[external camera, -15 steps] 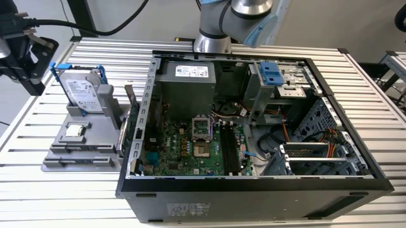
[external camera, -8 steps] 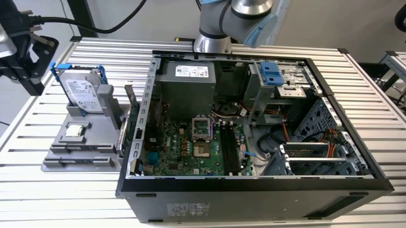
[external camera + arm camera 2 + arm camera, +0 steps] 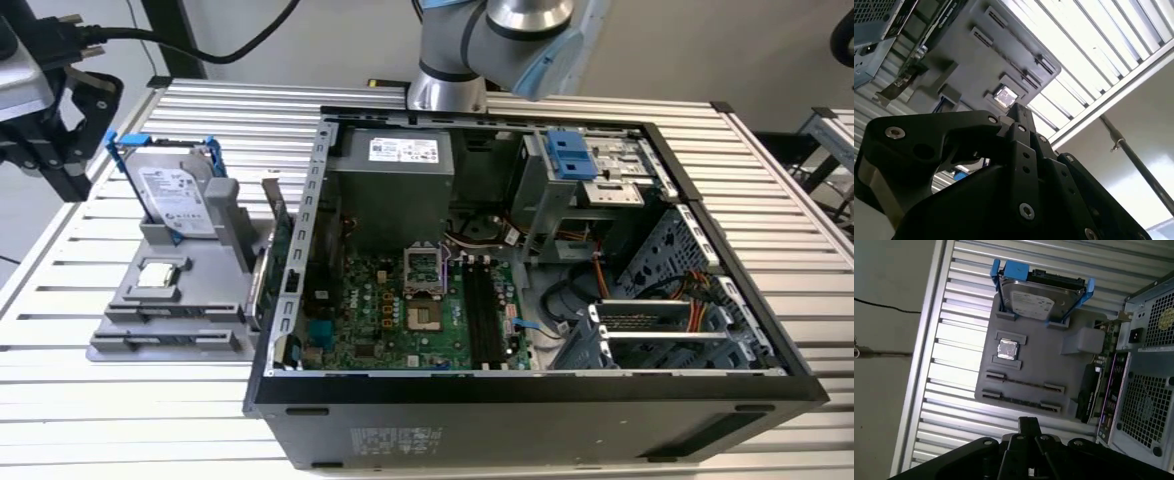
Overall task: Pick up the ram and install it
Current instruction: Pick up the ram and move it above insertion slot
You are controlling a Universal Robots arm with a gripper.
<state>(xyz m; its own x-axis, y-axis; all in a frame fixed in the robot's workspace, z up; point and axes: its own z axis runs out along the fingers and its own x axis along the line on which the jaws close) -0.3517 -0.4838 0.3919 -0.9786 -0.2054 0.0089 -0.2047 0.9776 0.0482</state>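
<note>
approach step, first wrist view: claw [image 3: 1029, 422] pinched together, empty, at bottom centre; ram [image 3: 1024, 385] lies mid-frame in its tray [image 3: 1054, 370]; grasp needs it opened, aligned.

Claw [image 3: 1029, 423] closed, empty, pointing down

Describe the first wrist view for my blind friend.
A grey plastic holder carries a silver hard drive in a blue frame, a small square silver chip and a thin dark ram stick. The black gripper sits in front.
</note>
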